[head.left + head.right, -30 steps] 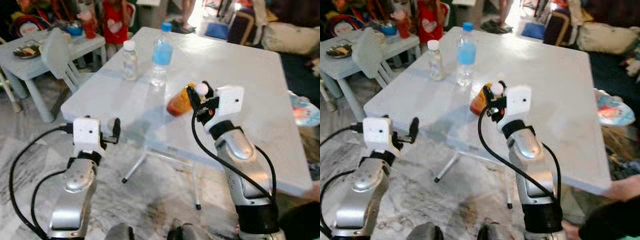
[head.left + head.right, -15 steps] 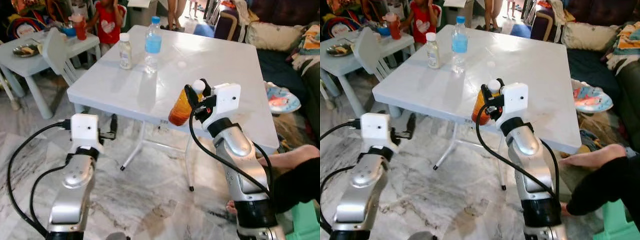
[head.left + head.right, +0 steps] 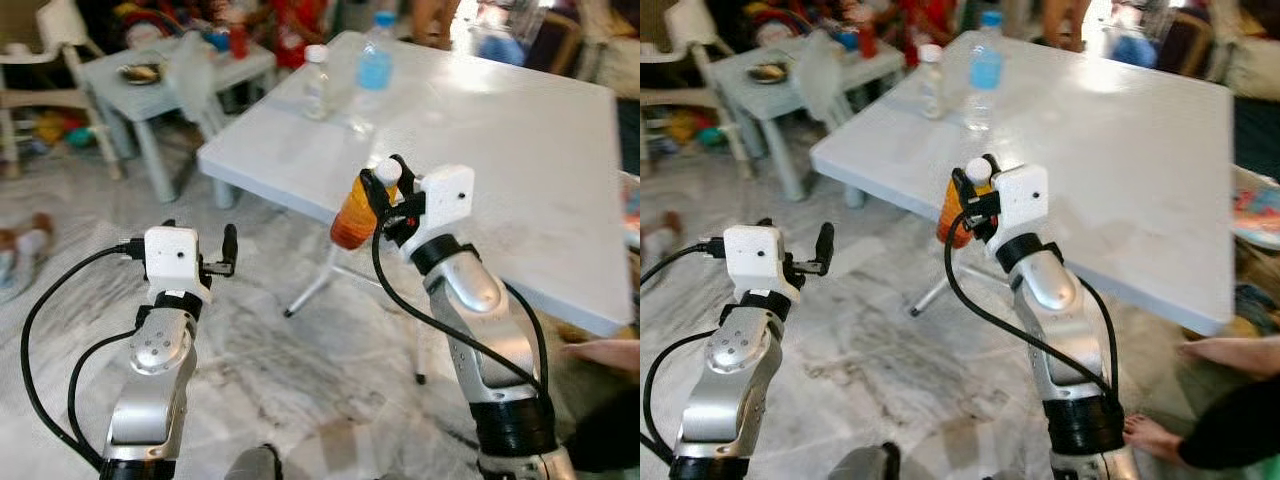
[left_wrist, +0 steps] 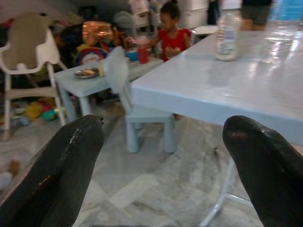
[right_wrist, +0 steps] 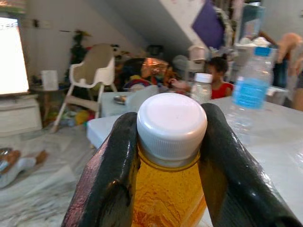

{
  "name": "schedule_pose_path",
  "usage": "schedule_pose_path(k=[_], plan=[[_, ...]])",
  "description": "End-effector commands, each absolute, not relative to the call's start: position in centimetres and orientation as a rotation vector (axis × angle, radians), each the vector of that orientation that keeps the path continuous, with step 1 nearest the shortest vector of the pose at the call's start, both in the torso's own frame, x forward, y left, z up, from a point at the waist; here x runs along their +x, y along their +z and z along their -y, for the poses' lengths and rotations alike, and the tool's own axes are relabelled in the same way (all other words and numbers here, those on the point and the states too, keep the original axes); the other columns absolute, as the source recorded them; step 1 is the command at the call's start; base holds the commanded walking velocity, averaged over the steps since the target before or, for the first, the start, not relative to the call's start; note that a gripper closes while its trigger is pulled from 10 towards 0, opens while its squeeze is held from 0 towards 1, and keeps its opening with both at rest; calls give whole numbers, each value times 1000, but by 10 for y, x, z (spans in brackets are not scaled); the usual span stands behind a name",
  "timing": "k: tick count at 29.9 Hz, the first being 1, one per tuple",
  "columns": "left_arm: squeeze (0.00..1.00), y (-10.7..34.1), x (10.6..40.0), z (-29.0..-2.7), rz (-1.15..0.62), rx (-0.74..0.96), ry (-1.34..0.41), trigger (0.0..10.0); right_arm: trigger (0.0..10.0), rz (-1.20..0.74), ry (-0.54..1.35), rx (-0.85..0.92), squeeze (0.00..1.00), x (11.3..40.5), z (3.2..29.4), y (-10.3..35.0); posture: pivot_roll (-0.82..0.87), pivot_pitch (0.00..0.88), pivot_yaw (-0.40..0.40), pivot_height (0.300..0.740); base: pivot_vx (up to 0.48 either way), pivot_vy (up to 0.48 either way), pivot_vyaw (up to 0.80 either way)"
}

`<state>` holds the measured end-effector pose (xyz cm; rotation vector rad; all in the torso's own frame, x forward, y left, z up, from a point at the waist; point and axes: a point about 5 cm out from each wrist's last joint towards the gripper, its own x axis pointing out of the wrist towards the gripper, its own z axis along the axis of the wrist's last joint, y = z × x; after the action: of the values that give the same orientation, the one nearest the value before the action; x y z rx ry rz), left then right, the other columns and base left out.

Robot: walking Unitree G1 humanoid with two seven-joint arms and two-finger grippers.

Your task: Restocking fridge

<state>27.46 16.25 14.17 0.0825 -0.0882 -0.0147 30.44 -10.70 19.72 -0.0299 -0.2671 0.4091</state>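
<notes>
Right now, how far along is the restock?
Done: the orange bottle is off the table.
In hand: the right gripper grips it at the neck, just under the white cap.
Left: the blue-label bottle and small clear bottle stand on the table; the left gripper is open.

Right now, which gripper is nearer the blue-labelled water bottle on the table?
Right. The right gripper, clamping the orange bottle, hangs by the table edge; the left gripper is lower, farther from the water bottle.

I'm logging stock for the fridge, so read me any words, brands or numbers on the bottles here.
Orange bottle in the right end effector: no label visible.
Water bottle on the white table: blue label, too blurred to read.
Small bottle: label unreadable.
</notes>
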Motion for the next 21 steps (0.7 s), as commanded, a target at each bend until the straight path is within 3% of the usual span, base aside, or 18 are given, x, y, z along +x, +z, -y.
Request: schedule_pose_path(k=[1, 21], plan=[[0, 141, 277, -166, 82, 90, -10, 10000, 10000, 348, 428, -24, 0, 300, 103, 213, -43, 53, 5, 740, 0, 0, 781], [0, 145, 285, -179, 101, 146, 94, 10000, 10000, 356, 448, -13, 0, 294, 100, 213, -56, 50, 17, 740, 0, 0, 776]])
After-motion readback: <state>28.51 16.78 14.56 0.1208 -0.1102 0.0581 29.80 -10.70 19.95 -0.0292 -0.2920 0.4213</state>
